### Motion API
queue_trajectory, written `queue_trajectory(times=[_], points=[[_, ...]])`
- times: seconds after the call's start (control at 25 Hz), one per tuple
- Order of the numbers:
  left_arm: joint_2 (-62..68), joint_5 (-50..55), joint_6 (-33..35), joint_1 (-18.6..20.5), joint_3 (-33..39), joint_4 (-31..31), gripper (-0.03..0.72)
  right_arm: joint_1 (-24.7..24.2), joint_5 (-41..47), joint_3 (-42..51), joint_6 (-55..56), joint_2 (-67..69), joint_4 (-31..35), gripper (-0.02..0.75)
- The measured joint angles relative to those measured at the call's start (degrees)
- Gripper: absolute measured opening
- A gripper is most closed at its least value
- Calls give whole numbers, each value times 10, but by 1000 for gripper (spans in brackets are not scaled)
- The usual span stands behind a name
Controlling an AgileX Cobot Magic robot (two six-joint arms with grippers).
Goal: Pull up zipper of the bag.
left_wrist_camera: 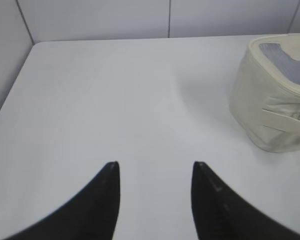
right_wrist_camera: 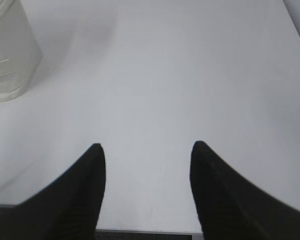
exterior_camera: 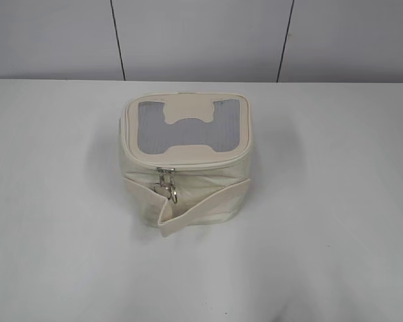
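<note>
The cream-white boxy bag [exterior_camera: 188,191] stands mid-table, its grey mesh top panel facing up. The cream zipper track [exterior_camera: 188,163] runs round the top rim. Two silver ring pulls [exterior_camera: 168,182] hang together at the front, above the strap band. The bag also shows at the right edge of the left wrist view [left_wrist_camera: 270,95] and at the top left corner of the right wrist view [right_wrist_camera: 7,55]. My left gripper [left_wrist_camera: 156,164] is open and empty, well left of the bag. My right gripper [right_wrist_camera: 148,146] is open and empty, well right of it. Neither gripper shows in the exterior view.
The white table [exterior_camera: 322,235] runs to a grey panelled wall [exterior_camera: 201,40] at the back. Its left edge shows in the left wrist view [left_wrist_camera: 10,100], and its near edge in the right wrist view [right_wrist_camera: 140,231].
</note>
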Motion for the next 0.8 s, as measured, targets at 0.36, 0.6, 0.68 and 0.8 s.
queue_trajectory(times=[0.36, 0.6, 0.68, 0.8], points=[[0, 0, -1, 8, 0, 0, 354, -9, 0, 0, 0, 0, 0, 431], [0, 0, -1, 8, 0, 0, 354, -9, -1, 0, 0, 0, 0, 431], [0, 0, -1, 8, 0, 0, 354, -9, -1, 0, 0, 0, 0, 431], [0, 0, -1, 8, 0, 0, 354, -9, -1, 0, 0, 0, 0, 431]])
